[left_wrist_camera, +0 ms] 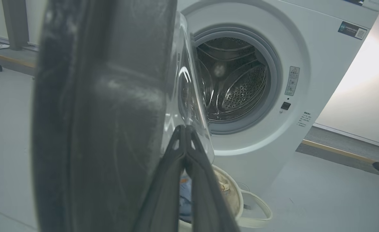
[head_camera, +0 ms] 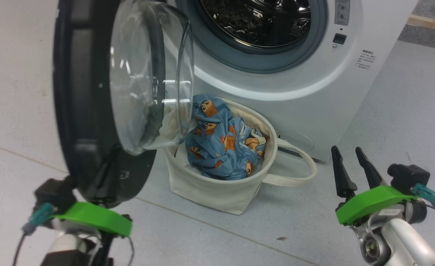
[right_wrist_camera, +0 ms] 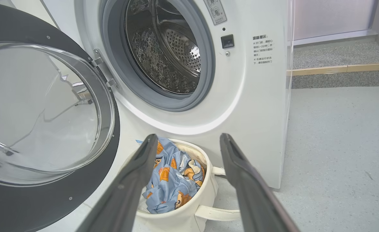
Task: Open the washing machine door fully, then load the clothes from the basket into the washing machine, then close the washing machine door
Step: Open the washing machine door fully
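a: grey speckled floor (head_camera: pixel 405 111) all round. layout from the head view?
b: washing machine (head_camera: pixel 295 85) at 1 o'clock, white front, grey rubber ring (head_camera: pixel 254 61) round the steel drum (head_camera: pixel 261 22).
a: door?
b: washing machine door (head_camera: pixel 80 111) stands open at 10 o'clock, close to edge-on to the head cam. black rim faces outward, glass bowl bulges toward the machine.
a: basket?
b: basket (head_camera: pixel 217 192) is on the floor at centre, just in front of the machine's lower panel and partly behind the glass bowl. one strap handle (head_camera: pixel 306 166) loops out toward 3 o'clock. clothes (head_camera: pixel 217 144) are bunched inside it, blue print, bulging over the rim at the back left.
a: left gripper?
b: left gripper (left_wrist_camera: pixel 185 128) has its fingers pressed together, nothing between them. tips sit by the door's inner side where the rim meets the glass; can't tell if they touch. head view puts its green mount (head_camera: pixel 95 218) at 7 o'clock under the door's lower edge.
a: right?
b: right gripper (head_camera: pixel 346 149) is at 4 o'clock, fingers spread apart and empty, well apart from the basket. its wrist view frames basket and clothes between the two fingers.
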{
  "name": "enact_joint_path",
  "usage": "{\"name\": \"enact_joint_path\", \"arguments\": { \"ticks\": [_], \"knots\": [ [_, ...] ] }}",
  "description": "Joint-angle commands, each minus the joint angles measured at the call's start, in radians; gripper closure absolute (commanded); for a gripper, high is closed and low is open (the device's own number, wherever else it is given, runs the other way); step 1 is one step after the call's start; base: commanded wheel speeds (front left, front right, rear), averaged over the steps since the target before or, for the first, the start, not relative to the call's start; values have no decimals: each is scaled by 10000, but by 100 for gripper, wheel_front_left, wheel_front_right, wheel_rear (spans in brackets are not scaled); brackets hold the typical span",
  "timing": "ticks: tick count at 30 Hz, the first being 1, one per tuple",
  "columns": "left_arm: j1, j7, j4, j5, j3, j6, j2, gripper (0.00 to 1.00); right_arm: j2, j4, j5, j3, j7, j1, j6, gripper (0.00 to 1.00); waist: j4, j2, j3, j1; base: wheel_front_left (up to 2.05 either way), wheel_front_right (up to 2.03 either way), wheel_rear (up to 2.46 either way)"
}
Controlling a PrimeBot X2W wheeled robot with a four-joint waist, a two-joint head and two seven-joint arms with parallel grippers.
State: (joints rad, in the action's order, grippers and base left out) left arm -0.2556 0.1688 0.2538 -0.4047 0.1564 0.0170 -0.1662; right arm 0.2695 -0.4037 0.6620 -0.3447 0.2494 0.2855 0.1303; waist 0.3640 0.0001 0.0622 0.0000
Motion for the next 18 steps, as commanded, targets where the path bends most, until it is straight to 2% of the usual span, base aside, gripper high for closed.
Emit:
{"name": "enact_joint_path", "arguments": {
  "ticks": [1, 9, 18],
  "knots": [
    [-249, 23, -288, -89, -664, -157, -449, 100, 63, 326, 73, -129, 124, 196, 4, 0, 29, -1, -6, 0, 0, 0, 0],
    [-436, 58, 342, -481, -1669, -369, -1297, 100, 106, 278, 141, -208, 124, 172, 4, 0, 44, -1, -90, 0, 0, 0, 0],
    [-945, 221, 1869, -866, -2511, -108, -2410, 100, 215, 256, 167, -234, 124, 161, 4, 0, -224, -1, -139, 0, 0, 0, 0]
  ]
}}
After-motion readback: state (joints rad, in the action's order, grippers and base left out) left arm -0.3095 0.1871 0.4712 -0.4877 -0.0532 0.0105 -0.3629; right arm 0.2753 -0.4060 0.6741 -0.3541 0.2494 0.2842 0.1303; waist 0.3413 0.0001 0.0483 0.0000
